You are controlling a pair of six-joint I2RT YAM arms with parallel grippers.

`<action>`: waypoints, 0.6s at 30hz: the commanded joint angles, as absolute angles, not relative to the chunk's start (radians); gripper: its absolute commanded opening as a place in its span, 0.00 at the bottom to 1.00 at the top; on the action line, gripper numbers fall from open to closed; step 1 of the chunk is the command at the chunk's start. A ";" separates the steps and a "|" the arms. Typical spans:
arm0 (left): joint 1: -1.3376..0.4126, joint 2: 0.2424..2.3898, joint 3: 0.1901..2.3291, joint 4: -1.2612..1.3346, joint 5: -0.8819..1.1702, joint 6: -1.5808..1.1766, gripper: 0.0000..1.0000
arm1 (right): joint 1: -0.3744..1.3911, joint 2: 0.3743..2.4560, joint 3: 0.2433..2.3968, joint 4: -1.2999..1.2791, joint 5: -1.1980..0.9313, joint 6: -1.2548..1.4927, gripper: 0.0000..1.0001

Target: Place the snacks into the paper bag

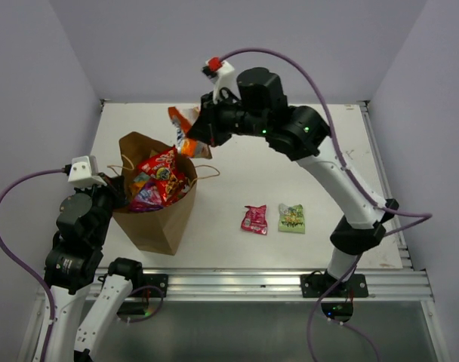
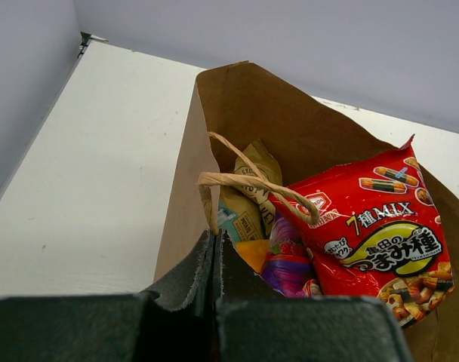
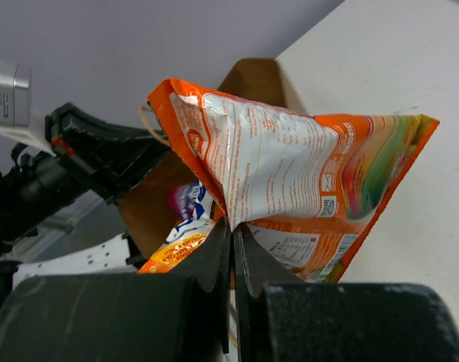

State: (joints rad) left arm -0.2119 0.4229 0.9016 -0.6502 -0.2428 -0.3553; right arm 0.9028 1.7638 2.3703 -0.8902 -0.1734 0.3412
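The brown paper bag (image 1: 155, 219) stands open at the left with several snacks inside, a red packet (image 1: 163, 172) on top. My left gripper (image 2: 217, 240) is shut on the bag's left rim beside a twisted handle (image 2: 248, 179). In its view the red packet (image 2: 380, 226), a purple one (image 2: 286, 268) and a tan-blue one (image 2: 241, 215) fill the bag. My right gripper (image 1: 201, 136) is shut on a large orange-cream chip bag (image 1: 186, 130), held in the air just behind the paper bag. In the right wrist view the chip bag (image 3: 290, 173) hangs above the bag's opening (image 3: 158, 204).
A pink packet (image 1: 254, 219) and a green packet (image 1: 291, 218) lie on the white table (image 1: 290, 166) right of the bag. Grey walls close the back and sides. A metal rail (image 1: 260, 283) runs along the near edge.
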 commanded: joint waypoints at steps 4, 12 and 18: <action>-0.221 0.410 0.928 -0.620 -0.245 -0.344 0.00 | 1.035 1.891 2.439 -0.811 -0.405 0.391 0.00; -0.221 0.400 0.922 -0.620 -0.245 -0.344 0.00 | 1.083 1.917 2.286 -0.844 -0.308 0.407 0.00; -0.221 0.397 0.914 -0.617 -0.239 -0.347 0.00 | 1.094 2.095 2.449 -1.000 -0.369 0.379 0.00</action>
